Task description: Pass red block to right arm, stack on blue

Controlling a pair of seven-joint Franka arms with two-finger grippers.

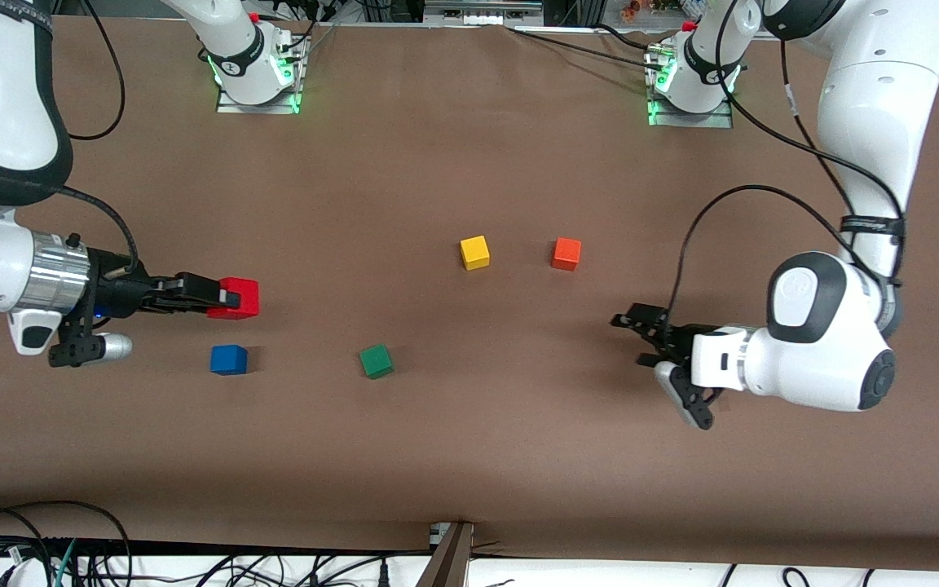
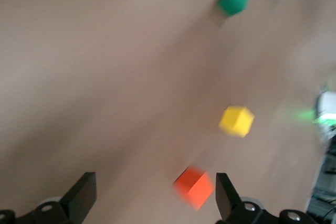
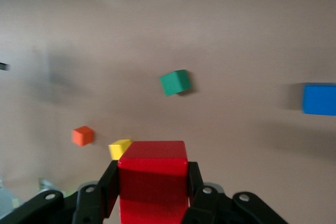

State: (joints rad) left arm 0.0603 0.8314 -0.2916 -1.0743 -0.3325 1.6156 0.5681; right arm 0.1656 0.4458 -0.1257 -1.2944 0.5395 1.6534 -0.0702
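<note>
My right gripper (image 1: pixel 229 299) is shut on the red block (image 1: pixel 239 297), holding it above the table at the right arm's end. In the right wrist view the red block (image 3: pixel 152 174) fills the gap between the black fingers (image 3: pixel 109 187). The blue block (image 1: pixel 229 359) lies on the table close by, not under the red one; it also shows in the right wrist view as the blue block (image 3: pixel 319 99). My left gripper (image 1: pixel 631 338) hangs open and empty over the left arm's end of the table, its fingers (image 2: pixel 81 195) spread wide.
A green cube (image 1: pixel 376 360) lies beside the blue block toward the table's middle. A yellow cube (image 1: pixel 475 252) and an orange-red cube (image 1: pixel 566 253) sit farther from the front camera. The orange-red cube (image 2: pixel 194 186) lies on the table ahead of the left gripper.
</note>
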